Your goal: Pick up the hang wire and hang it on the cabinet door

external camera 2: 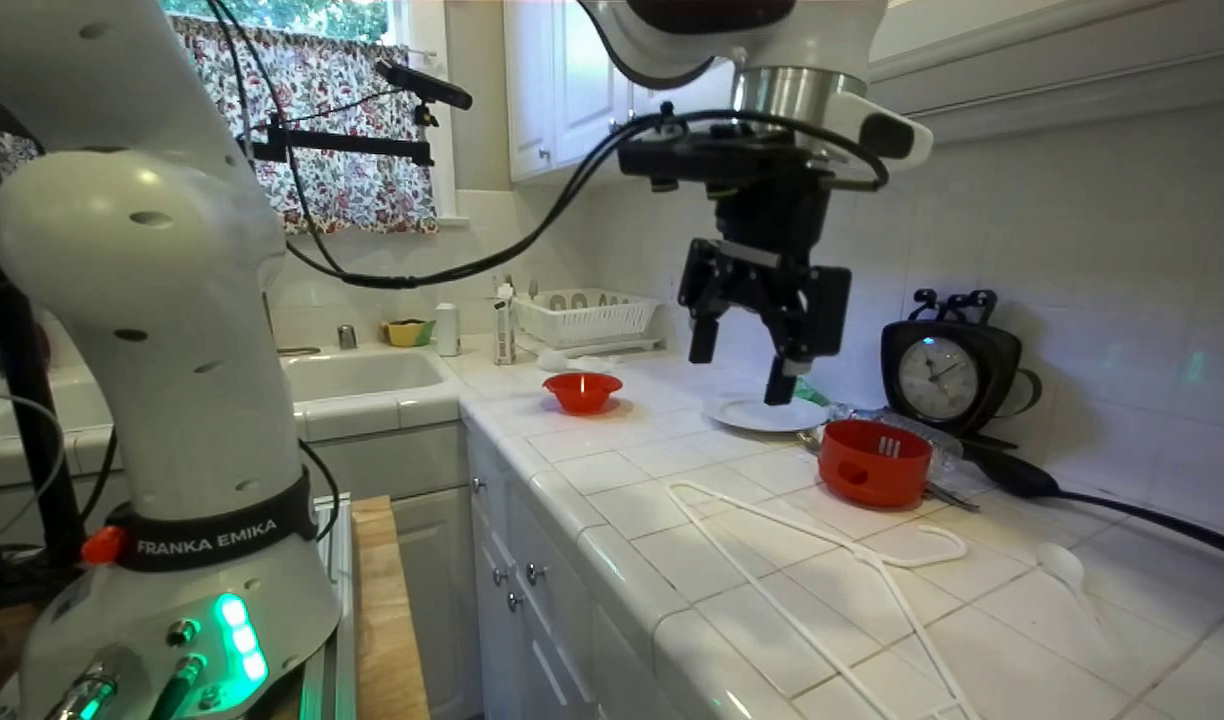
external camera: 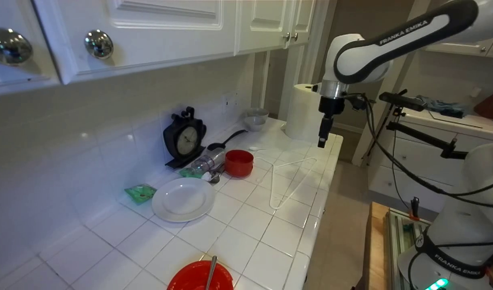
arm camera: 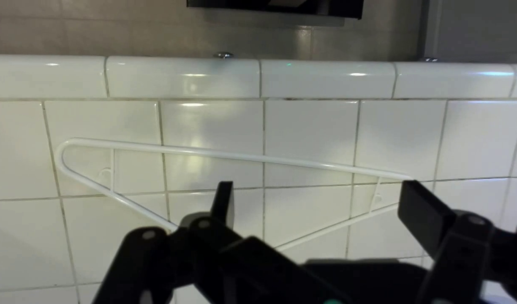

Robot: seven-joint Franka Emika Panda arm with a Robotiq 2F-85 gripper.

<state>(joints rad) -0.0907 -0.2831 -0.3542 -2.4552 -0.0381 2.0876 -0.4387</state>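
A white hanger lies flat on the white tiled counter, near its front edge, in both exterior views [external camera: 272, 185] [external camera 2: 862, 553]. In the wrist view the hanger [arm camera: 250, 157] spans the picture; its hook is hidden behind the gripper. My gripper [external camera 2: 742, 365] is open and empty, pointing down above the counter. In the wrist view the gripper [arm camera: 317, 198] has its fingers wide apart, with part of the hanger seen between and beyond them. The gripper also shows in an exterior view [external camera: 322, 143]. White cabinet doors [external camera: 162, 36] with round knobs are above the counter.
A red cup [external camera: 239, 163], white plate [external camera: 183, 199], black clock [external camera: 186, 139], plastic bottle [external camera: 206, 161] and black ladle [external camera: 226, 141] stand or lie along the wall side. A paper towel roll [external camera: 301, 112] stands at the counter end. A red bowl [external camera 2: 582, 392] sits farther along.
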